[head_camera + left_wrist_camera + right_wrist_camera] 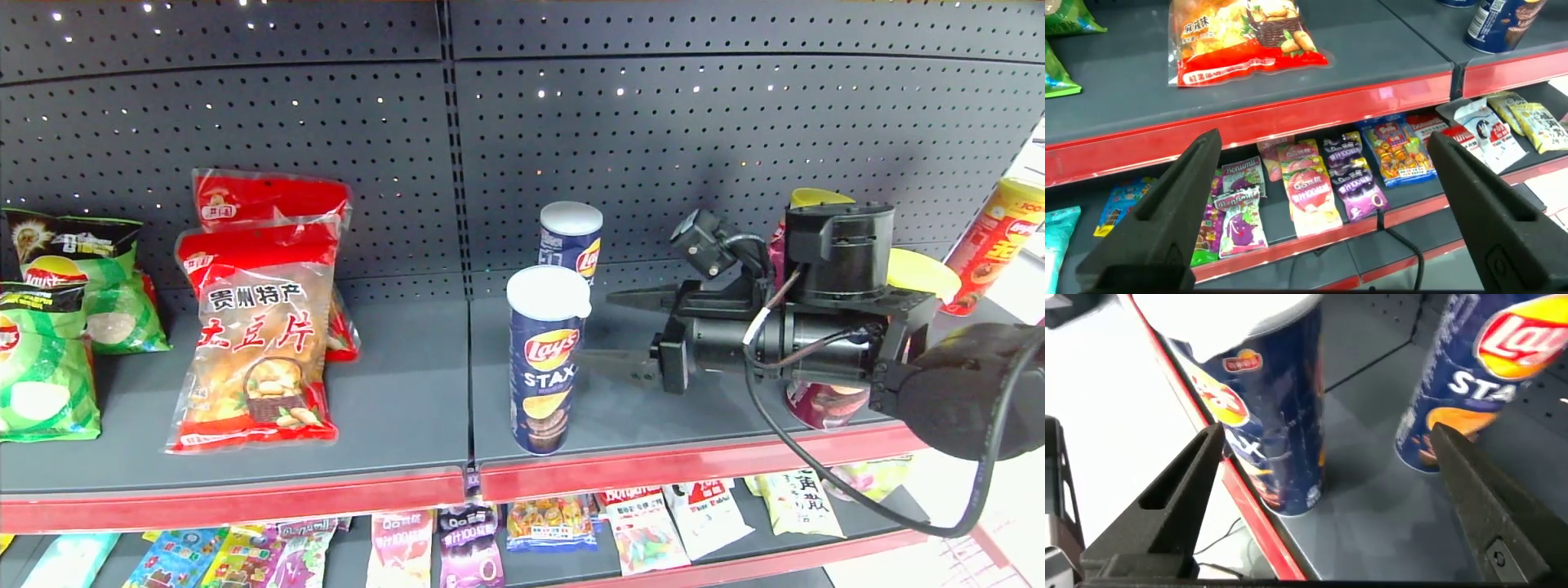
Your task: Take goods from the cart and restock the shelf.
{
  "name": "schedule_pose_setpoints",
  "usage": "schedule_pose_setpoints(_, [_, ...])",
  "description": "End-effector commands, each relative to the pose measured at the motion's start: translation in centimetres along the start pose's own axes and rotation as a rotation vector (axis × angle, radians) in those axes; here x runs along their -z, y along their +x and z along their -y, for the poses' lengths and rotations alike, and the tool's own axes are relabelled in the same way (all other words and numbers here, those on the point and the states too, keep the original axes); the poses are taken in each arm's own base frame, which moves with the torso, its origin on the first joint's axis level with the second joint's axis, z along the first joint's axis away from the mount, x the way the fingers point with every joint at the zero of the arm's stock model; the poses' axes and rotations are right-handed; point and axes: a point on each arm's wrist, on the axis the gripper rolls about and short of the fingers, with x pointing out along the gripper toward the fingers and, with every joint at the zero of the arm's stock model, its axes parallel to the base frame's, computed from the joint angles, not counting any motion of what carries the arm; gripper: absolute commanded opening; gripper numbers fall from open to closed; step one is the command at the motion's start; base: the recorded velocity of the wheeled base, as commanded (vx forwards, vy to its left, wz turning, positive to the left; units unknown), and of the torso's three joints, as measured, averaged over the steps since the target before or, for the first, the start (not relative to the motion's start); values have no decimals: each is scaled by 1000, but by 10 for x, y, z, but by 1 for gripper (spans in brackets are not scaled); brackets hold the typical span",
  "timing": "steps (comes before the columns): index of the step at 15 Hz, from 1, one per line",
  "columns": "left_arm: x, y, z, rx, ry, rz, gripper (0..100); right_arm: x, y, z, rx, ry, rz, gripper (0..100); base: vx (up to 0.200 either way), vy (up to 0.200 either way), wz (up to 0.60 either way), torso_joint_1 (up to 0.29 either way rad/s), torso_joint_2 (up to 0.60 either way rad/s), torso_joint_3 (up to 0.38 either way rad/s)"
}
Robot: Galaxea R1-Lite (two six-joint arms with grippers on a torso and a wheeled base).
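Note:
Two blue chip cans with white lids stand on the grey shelf (408, 408). The front can (543, 359) is near the red front edge; the back can (571, 237) is close to the pegboard. My right gripper (596, 329) lies level just right of the front can, open, its fingers apart from the can. From the right wrist, the front can (1270, 416) and the back can (1470, 367) both stand beyond the open gripper (1323, 437). My left gripper (1324, 137) hangs open and empty before the lower shelf, below the red edge (1290, 102).
Red potato-crisp bags (257, 327) and green chip bags (49, 327) fill the shelf's left part. A maroon can (820, 404) stands behind my right arm and a red-yellow can (992, 245) leans at far right. Snack packets (1315, 188) line the lower shelf.

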Motion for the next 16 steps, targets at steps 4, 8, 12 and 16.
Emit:
schedule_pose_setpoints(4, [0, 0, 0, 0, 0, -2, 100, 1, 13, -5, -31, -2, -8, 100, 0, 0, 0, 0, 0, 0])
schedule_pose_setpoints(8, [0, 0, 0, 0, 0, -2, 100, -4, 25, -13, -66, -13, 4, 100, 0, 0, 0, 0, 0, 0])
schedule_pose_setpoints(12, [0, 0, 0, 0, 0, -2, 100, -4, 32, -12, -74, -17, 4, 100, 0, 0, 0, 0, 0, 0])
schedule_pose_setpoints(16, [0, 0, 0, 0, 0, -2, 100, -3, 39, -16, -89, -22, 2, 100, 0, 0, 0, 0, 0, 0])
